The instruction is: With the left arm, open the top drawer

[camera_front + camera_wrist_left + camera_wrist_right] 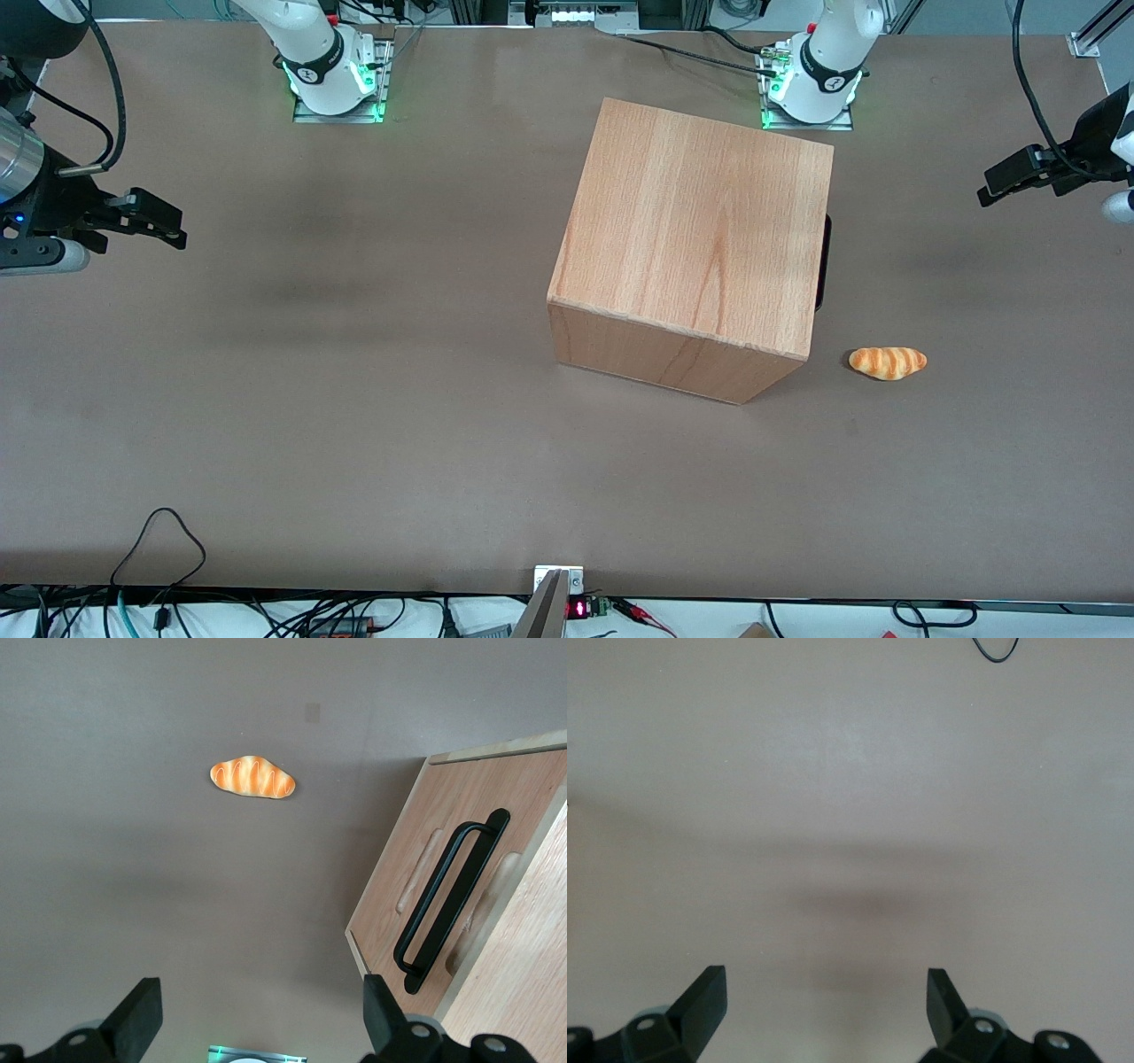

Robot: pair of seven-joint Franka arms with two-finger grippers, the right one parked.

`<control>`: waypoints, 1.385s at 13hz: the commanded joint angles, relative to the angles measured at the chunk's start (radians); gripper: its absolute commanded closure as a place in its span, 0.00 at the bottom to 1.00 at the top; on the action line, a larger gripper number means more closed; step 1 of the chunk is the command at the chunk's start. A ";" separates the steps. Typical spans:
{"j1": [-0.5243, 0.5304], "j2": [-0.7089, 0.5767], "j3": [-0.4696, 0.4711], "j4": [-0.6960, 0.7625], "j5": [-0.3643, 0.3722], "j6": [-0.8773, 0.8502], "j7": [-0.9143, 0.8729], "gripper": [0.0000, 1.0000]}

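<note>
Left arm's end effector (pixel 985 193), fingers (pixel 142 1014) spread and empty, hovers well apart from the closed top drawer (pixel 425 895); bread roll (pixel 888 362) lies on the surface (pixel 354 399) near the cabinet (pixel 700 230).

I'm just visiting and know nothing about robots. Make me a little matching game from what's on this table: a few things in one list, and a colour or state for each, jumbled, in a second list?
Things:
1. bread roll
2. top drawer
3. left arm's gripper
4. cabinet

States:
A. fingers open, raised above the table near the working arm's end
B. light wood cube
C. shut, with a black bar handle on its front
D. orange-striped, lying on the table beside the cabinet

Pairs: 1-D, 2-C, 3-A, 4-B
</note>
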State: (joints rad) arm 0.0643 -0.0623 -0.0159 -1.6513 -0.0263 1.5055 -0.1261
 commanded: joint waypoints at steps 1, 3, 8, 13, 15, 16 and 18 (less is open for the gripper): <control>-0.011 -0.016 0.031 -0.004 0.017 -0.045 0.022 0.00; -0.012 -0.013 0.040 0.001 0.006 -0.048 0.023 0.00; -0.012 -0.005 0.039 0.004 -0.021 -0.015 0.026 0.00; -0.023 0.038 0.039 0.001 -0.102 -0.004 0.037 0.00; -0.026 0.067 0.037 -0.024 -0.167 0.021 0.058 0.00; -0.034 0.081 0.033 -0.041 -0.191 0.047 0.074 0.00; -0.041 0.102 0.028 -0.085 -0.221 0.116 0.129 0.00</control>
State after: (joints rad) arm 0.0348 0.0252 0.0100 -1.6964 -0.2097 1.5652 -0.0635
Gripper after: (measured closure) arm 0.000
